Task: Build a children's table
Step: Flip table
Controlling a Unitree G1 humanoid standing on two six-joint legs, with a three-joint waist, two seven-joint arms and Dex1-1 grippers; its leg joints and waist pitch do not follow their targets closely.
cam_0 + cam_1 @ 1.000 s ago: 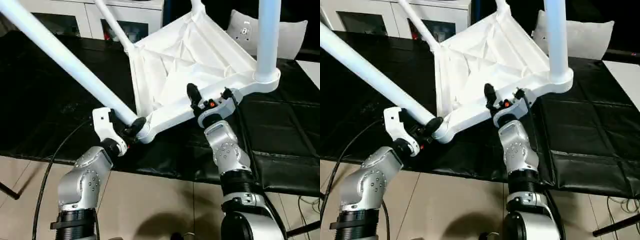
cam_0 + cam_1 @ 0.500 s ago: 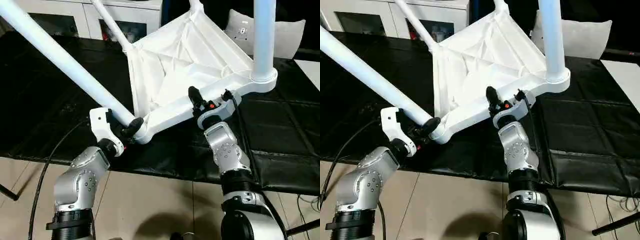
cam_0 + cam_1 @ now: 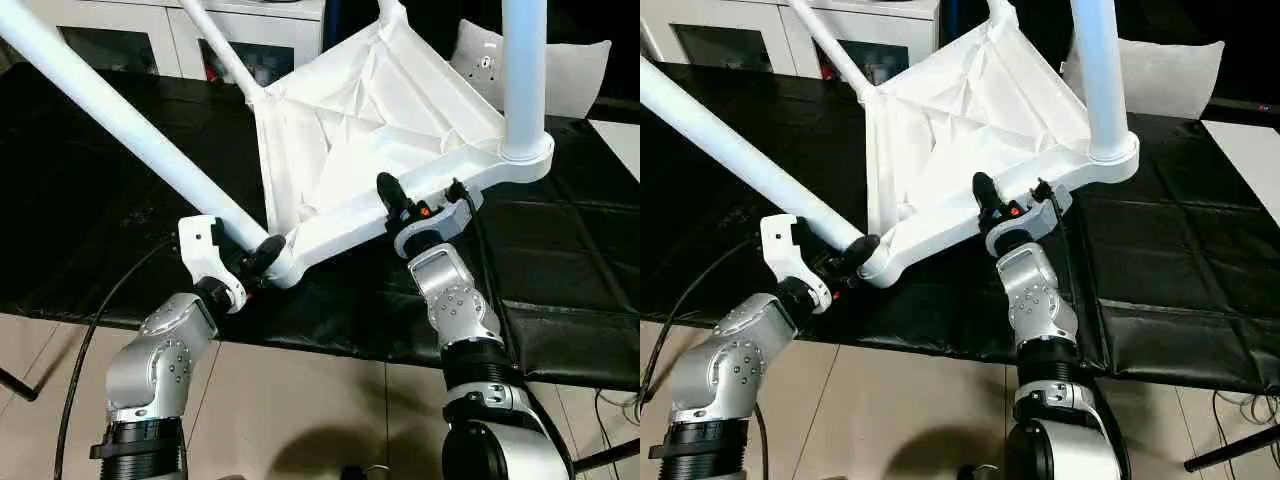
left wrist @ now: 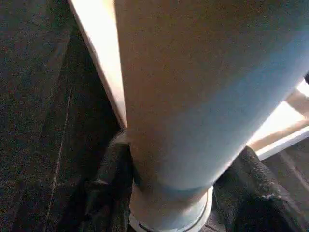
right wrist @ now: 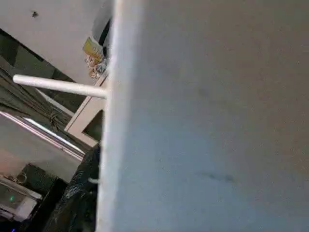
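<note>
The children's table point(image 3: 370, 110) lies tipped up on the black-covered work surface, its ribbed underside facing me and its legs fitted. My left gripper point(image 3: 250, 255) is shut on the near left leg point(image 3: 130, 120) right at its base socket. In the left wrist view that leg point(image 4: 193, 96) runs between the two black fingers point(image 4: 108, 188). My right gripper point(image 3: 420, 200) straddles the table top's near rim point(image 3: 350, 215), one black finger on each side, shut on it. The right leg point(image 3: 522, 70) stands nearly upright, and a back leg point(image 3: 220, 50) slants away.
Black sheeting covers the work surface point(image 3: 90, 200), whose front edge runs just behind my forearms. White cabinets point(image 3: 130, 30) stand at the back left, a white cushion point(image 3: 580, 70) at the back right. A flat white board point(image 3: 620, 135) lies at the right edge. A black cable point(image 3: 95, 340) loops beside my left arm.
My right gripper's fingers have closed in on the rim. The table has turned a little, its right leg swinging leftward. My left gripper has shifted slightly left with the leg.
</note>
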